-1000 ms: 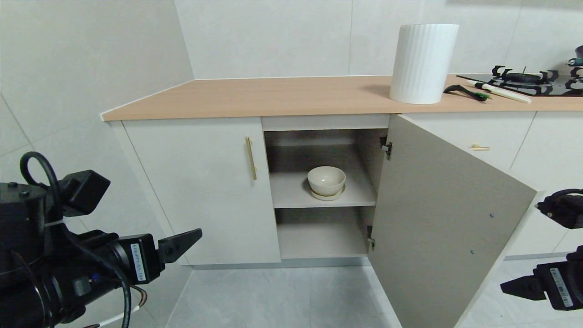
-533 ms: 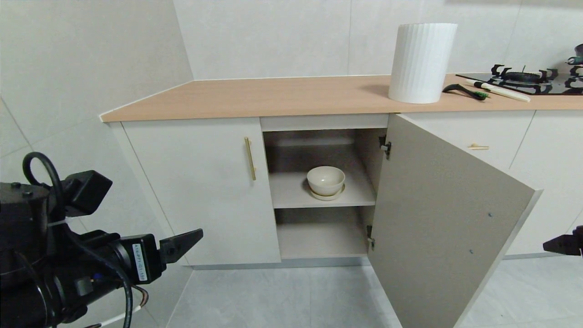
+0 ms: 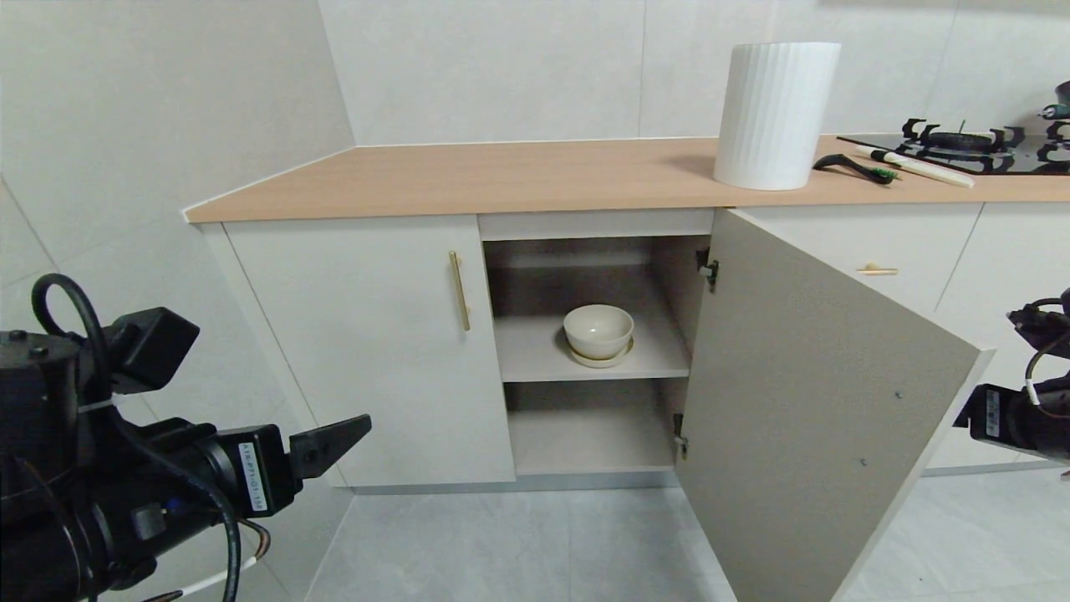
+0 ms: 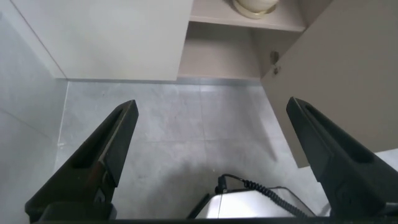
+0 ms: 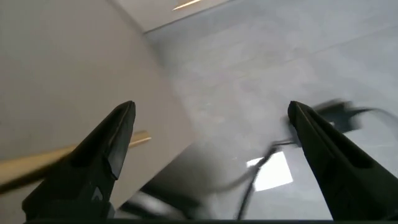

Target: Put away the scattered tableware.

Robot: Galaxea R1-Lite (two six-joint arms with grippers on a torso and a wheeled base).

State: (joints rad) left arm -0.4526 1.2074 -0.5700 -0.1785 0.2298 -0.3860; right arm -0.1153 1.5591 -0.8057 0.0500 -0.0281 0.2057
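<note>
A cream bowl (image 3: 598, 329) sits on a small plate (image 3: 600, 359) on the middle shelf of the cabinet, whose right door (image 3: 802, 401) stands open. The bowl (image 4: 255, 5) is far ahead of my left gripper (image 4: 211, 115), which is open, holds nothing and hangs low over the floor. In the head view the left gripper (image 3: 334, 437) is at the lower left, before the closed left door. My right arm (image 3: 1011, 414) is at the right edge, beside the open door's outer edge. My right gripper (image 5: 211, 121) is open and holds nothing, with the door's gold handle (image 5: 37, 165) close by.
On the wooden counter (image 3: 501, 176) stand a tall white ribbed container (image 3: 777, 117), a dark-handled tool (image 3: 857, 170), a white-handled tool (image 3: 919, 169) and a gas hob (image 3: 978, 144). The closed left door has a gold handle (image 3: 458, 290). The bottom shelf (image 3: 585, 439) is bare.
My right arm left the lower right corner, slipped almost out of view, and now sits higher at the right edge by the door. The left arm, bowl and door have stayed put.
</note>
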